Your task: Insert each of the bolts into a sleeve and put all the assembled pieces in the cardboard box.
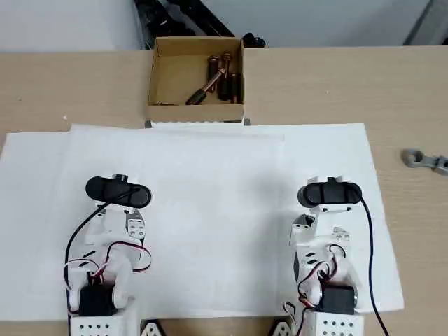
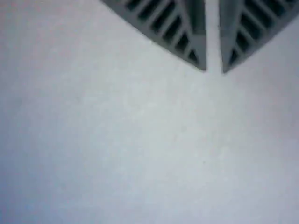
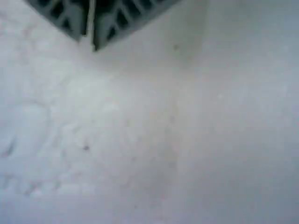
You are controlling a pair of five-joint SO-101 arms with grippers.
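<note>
We see the cardboard box (image 1: 168, 75) at the far edge of the table (image 1: 63, 84), just beyond the white paper (image 1: 224, 196). Several copper-coloured pieces (image 1: 222, 75) lie inside it, bunched toward its right side, one slanting across the others. Both arms sit folded at the near edge, well apart from the box. The left gripper (image 2: 215, 70) hangs close over the bare paper, its jaws drawn together to a thin slit and holding nothing. The right gripper (image 3: 91, 41) hangs likewise over the paper, jaws together with nothing between them. A small metal tool (image 1: 420, 159) lies on the table off the paper's right side.
</note>
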